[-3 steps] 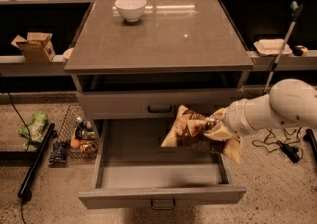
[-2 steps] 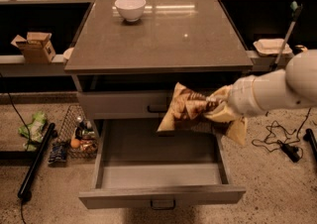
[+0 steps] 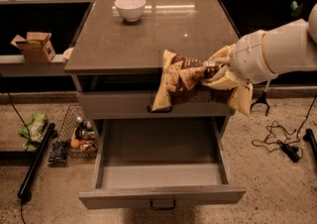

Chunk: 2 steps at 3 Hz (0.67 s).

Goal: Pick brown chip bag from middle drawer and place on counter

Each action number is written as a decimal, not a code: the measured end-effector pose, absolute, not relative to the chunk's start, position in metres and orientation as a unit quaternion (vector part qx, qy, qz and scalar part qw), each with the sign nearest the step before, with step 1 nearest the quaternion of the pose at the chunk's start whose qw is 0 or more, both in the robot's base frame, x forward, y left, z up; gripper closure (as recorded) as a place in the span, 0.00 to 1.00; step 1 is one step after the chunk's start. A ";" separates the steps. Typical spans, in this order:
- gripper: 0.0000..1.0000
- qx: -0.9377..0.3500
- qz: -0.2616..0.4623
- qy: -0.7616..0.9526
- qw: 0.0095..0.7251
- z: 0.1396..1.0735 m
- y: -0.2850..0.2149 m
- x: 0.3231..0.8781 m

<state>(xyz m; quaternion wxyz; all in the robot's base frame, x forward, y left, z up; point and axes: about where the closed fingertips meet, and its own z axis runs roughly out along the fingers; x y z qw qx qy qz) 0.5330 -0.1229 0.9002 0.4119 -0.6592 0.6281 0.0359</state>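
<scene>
Gripper (image 3: 218,71) on the right has its jaws clamped on the brown chip bag (image 3: 182,77), held up at the near edge of the counter (image 3: 143,39), above the open middle drawer (image 3: 161,153). White bowl (image 3: 130,7) sits far back.

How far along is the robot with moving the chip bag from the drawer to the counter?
Done: the brown chip bag is out of the open middle drawer. In hand: the claw grips it in the air at the front edge of the counter. Left: carry it over the counter, set it down, release.
</scene>
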 end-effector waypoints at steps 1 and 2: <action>1.00 -0.659 0.036 0.628 0.412 0.900 -0.123 0.533; 1.00 -0.659 0.040 0.628 0.412 0.898 -0.121 0.551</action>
